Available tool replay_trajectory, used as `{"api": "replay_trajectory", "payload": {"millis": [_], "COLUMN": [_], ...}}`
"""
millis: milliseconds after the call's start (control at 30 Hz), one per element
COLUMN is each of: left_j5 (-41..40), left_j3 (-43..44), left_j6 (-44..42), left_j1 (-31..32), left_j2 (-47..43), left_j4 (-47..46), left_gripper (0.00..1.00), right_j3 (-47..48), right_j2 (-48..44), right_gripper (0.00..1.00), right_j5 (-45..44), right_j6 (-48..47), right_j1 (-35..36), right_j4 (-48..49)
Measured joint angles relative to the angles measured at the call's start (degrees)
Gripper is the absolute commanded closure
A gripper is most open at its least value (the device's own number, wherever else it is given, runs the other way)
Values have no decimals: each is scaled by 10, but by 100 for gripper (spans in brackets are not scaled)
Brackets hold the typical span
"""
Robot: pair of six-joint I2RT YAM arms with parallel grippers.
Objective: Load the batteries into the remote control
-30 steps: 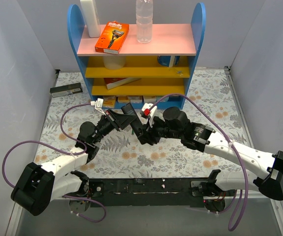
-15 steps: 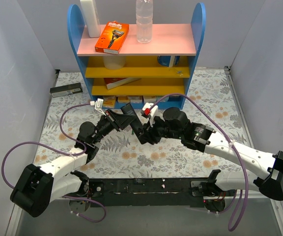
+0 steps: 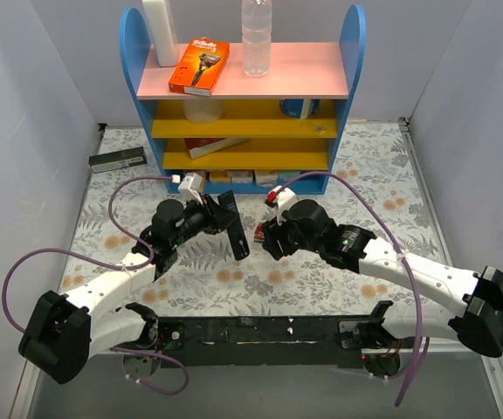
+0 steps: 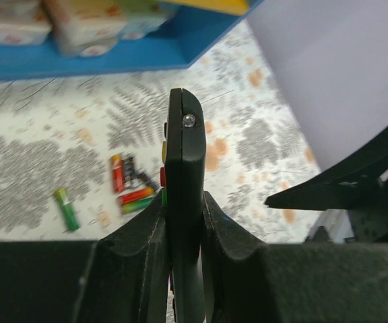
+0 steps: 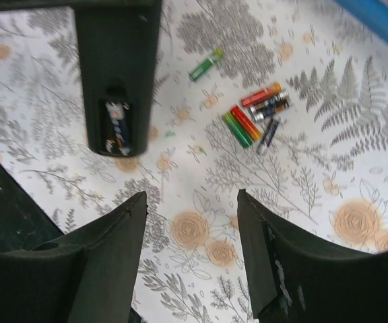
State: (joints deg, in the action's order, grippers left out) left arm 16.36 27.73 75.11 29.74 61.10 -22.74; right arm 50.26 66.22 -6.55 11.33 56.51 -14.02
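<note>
- Remote control (image 4: 182, 148): slim black bar, raised off the desk (image 3: 382, 183) over its middle. It is clamped edge-on in the left wrist view, with its free end pointing away from the claw.
- Left claw (image 4: 184, 215): closed tight on the remote control, one finger on each broad face, near one end of the bar.
- Battery bay: the right wrist view shows the back of the remote with its compartment uncovered. One loaded battery (image 5: 116, 128), dark with a blue and white label, sits in it.
- Right claw (image 5: 190, 202): spread wide and holding nothing. It hangs over the desk just beside the remote and does not touch it.
- Loose batteries (image 5: 256, 113): a small cluster of red, orange, green and dark cells lies flat on the floral cloth near the middle of the desk. The cells touch or nearly touch one another.
- Lone green battery (image 5: 205, 64): lies flat, apart from the cluster, between it and the raised remote in the right wrist view.
- Blue shelf unit (image 3: 129, 52): stands at the far edge of the desk.
- Dark oblong box (image 3: 118, 160): has a pale label and lies near the far left corner, well apart from both claws.
</note>
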Motion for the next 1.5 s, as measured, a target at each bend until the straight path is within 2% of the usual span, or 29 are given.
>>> {"api": "replay_trajectory", "payload": {"millis": [333, 533, 967, 1333, 1500], "left_j5": [-110, -179, -355, -451, -456], "left_j3": [72, 162, 304, 402, 417], "left_j6": [-70, -71, -31, -11, -3], "left_j1": [2, 20, 127, 172, 182], "left_j2": [97, 185, 294, 355, 377], "left_j4": [219, 323, 478, 605, 619], "left_gripper": [100, 100, 100, 100, 100], "right_j3": [-40, -38, -11, 0, 0], "right_j2": [80, 153, 248, 276, 279], "right_gripper": [36, 36, 37, 42, 44], "right_j5": [7, 39, 116, 169, 177], "right_j6": [55, 81, 111, 138, 144], "right_j1": [-23, -33, -56, -82, -86], "right_j4": [13, 21, 28, 54, 56]}}
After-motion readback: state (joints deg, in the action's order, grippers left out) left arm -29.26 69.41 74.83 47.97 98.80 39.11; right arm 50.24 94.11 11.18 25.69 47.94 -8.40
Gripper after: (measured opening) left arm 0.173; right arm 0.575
